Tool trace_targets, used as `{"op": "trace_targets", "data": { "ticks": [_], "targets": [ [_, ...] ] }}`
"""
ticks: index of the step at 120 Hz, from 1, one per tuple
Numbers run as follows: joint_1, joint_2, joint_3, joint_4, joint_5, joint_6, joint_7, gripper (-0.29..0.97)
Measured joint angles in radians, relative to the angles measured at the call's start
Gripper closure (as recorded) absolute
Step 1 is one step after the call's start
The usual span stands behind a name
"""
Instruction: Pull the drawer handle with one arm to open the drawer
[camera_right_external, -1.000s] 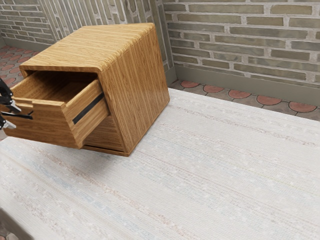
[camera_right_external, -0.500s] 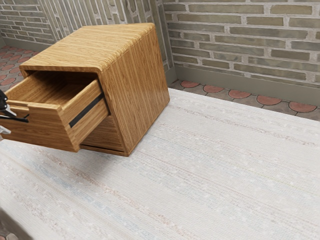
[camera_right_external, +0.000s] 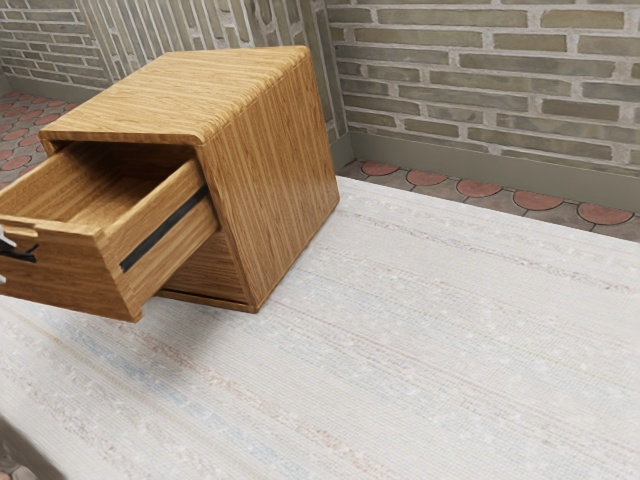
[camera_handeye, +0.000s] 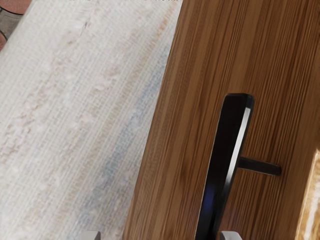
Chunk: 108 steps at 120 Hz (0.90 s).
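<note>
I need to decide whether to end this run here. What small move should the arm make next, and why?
Probably one short, gentle pull straight away from the cabinet, toward the exterior view's left. The drawer stands well out, its inside and black side rail exposed, and the gripper sits at the handle, so little travel may remain.

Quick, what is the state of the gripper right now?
Gripper: open, the drawer handle between its fingers, not clamped.
</note>
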Motion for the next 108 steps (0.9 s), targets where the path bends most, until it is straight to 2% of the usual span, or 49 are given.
{"op": "trace_targets", "data": {
  "ticks": [94, 108],
  "targets": [
    [0.058, -0.076, -0.048, -0.05, 0.0, -0.001, -0.001, 0.42],
    [0.059, -0.094, -0.078, -0.048, -0.003, -0.005, -0.001, 0.34]
  ]
}}
